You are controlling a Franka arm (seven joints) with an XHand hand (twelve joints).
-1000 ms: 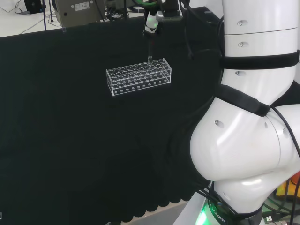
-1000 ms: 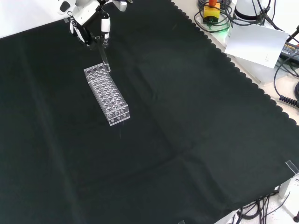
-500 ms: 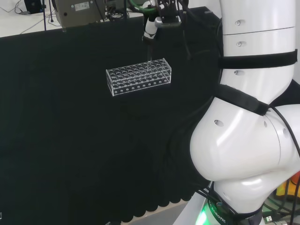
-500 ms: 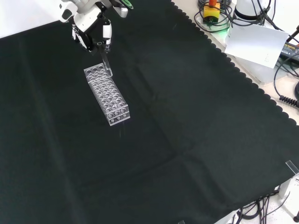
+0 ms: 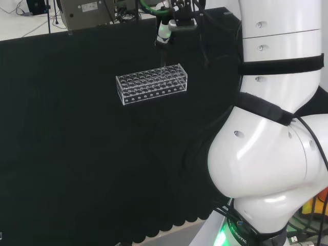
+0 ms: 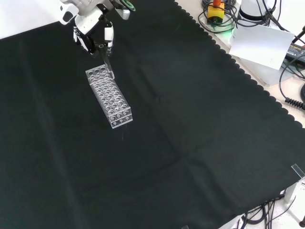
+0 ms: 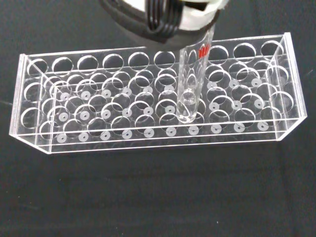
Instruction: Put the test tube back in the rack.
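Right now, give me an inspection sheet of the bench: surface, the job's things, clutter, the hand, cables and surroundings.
Surface: black cloth, scalloped edge, creased.
Job's things: clear rack lying on the cloth; test tube upright, its lower end at the rack's holes; seating cannot be told.
Clutter: nothing seen on the cloth.
Hand: the hand above the rack's far end in the front view, holding the tube's top.
Cables: black cables off the cloth's edge.
Surroundings: white box beside the bench.

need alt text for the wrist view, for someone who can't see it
A clear test tube with red markings near its top hangs upright over a clear plastic rack of round holes, its rounded bottom near the rack's top plate. The rack sits on black cloth, and a blurred part of the hand shows above.
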